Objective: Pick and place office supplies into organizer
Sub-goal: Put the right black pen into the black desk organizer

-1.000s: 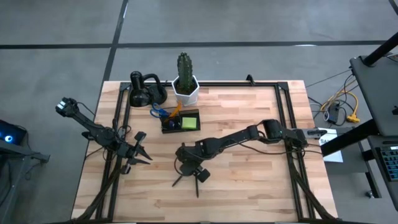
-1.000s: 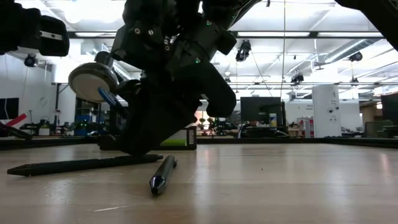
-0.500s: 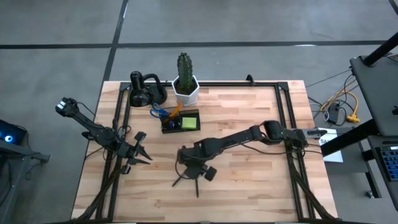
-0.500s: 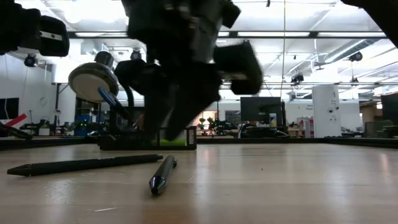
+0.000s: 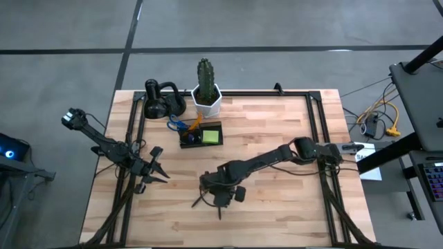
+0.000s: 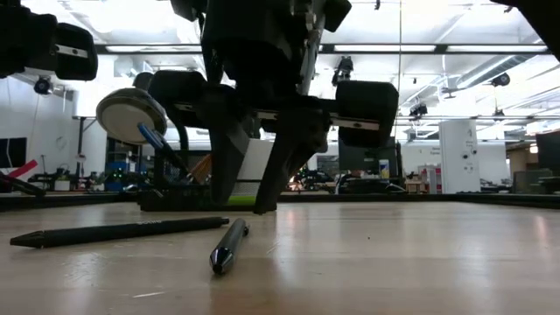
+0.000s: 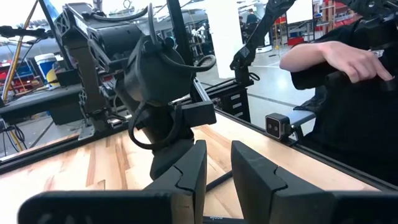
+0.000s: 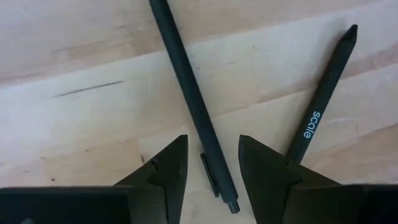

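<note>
Wooden slat table (image 5: 277,138), seen from above: the organizer (image 5: 202,135) sits toward the far side, holding a lime-green sticky-note pad (image 5: 210,135), with blue-handled scissors (image 5: 181,126) at its left end and a white cactus pot (image 5: 207,101) just behind. The right gripper (image 5: 220,202) hangs low over two black pens (image 5: 202,201) near the front middle; the left gripper (image 5: 156,174) waits at the left edge.

Low view: both pens lie flat on the wood, the long pen (image 6: 118,232) sideways, the short pen (image 6: 227,244) pointing forward; the right gripper's fingers (image 6: 220,171) stand spread above them.

Left wrist view: left jaws stand slightly apart, holding nothing.

Right wrist view: jaws spread, straddling the plain pen (image 8: 190,102); the lettered pen (image 8: 320,107) lies beside.
</note>
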Robot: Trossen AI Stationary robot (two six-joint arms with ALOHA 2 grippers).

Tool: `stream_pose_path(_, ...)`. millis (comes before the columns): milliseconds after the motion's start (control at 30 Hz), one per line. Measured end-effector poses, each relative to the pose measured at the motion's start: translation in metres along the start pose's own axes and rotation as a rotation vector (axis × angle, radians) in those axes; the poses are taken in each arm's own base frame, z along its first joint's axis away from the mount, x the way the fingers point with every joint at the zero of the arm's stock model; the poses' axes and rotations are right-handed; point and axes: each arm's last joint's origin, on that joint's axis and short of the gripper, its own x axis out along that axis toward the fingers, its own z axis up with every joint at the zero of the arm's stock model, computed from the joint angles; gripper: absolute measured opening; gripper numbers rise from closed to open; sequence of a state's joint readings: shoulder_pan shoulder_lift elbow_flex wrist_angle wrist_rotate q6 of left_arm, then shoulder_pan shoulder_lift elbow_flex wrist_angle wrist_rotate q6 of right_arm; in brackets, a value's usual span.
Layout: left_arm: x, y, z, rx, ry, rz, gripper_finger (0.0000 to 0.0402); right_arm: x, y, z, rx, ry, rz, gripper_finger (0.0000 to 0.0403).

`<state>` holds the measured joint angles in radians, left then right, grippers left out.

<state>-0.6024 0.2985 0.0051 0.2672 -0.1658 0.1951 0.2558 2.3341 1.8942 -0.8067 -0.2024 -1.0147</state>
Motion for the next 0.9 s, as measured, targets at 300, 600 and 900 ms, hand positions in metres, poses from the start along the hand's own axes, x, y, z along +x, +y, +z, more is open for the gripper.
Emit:
stream_pose_path(300, 0.0, 0.0, 0.0, 0.0, 0.0, 0.0, 0.0059, 0.017, 0.001, -0.005, -0.076, 0.004, 0.023, 0.0128)
stream_pose_path(600, 0.0, 0.0, 0.0, 0.0, 0.0, 0.0, 0.0059, 0.02, 0.001, -0.006, -0.071, 0.005, 0.03, 0.0119)
stream_pose_path(900, 0.0, 0.0, 0.0, 0.0, 0.0, 0.0, 0.0059, 0.021, 0.001, -0.006, -0.082, 0.004, 0.029, 0.0058)
